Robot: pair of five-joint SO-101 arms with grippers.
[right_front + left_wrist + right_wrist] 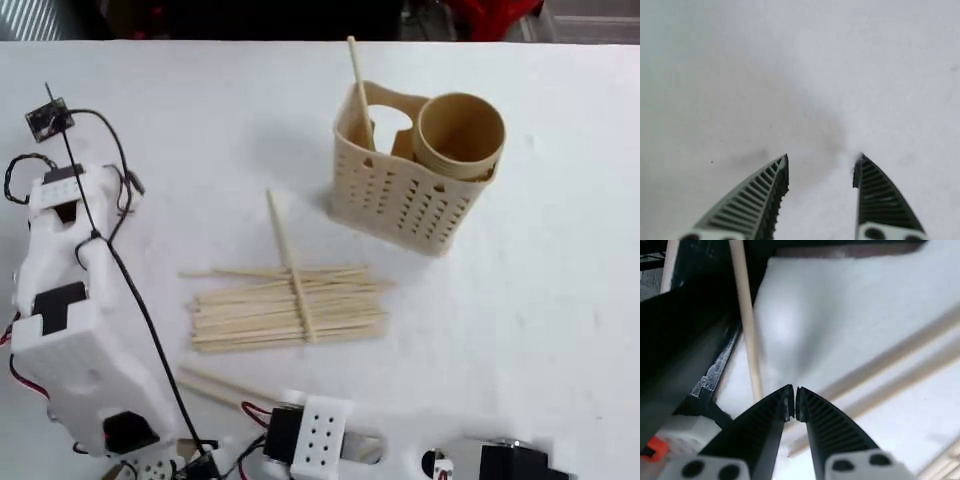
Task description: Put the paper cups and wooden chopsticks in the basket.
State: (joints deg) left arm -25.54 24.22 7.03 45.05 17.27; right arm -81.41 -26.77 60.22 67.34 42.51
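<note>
From above you get the whole layout. The basket point(400, 205) stands toward the far side of the table point(540, 300); a paper cup point(460, 135) sits in its right half, and one upright chopstick point(357, 80) leans out of its left corner. A bundle of chopsticks point(290, 312) lies mid-table, nearer the arms than the basket, with a single chopstick point(283, 240) laid across it; two loose chopsticks point(215, 385) lie by the front edge.

Your wrist views give you the claw states. The left claw point(822, 157) is released, jaws spread wide over bare table, touching nothing. The right claw point(795, 390) is clenched, tips almost meeting with nothing between them; it sits low, with one chopstick point(747, 330) just beside its tip and slanting chopsticks point(900, 357) beyond.

You have open table to the right of the bundle and basket. A white arm point(70, 300) lies folded low along the left edge; a second arm point(320, 435) sits at the front edge, beside the two loose chopsticks.
</note>
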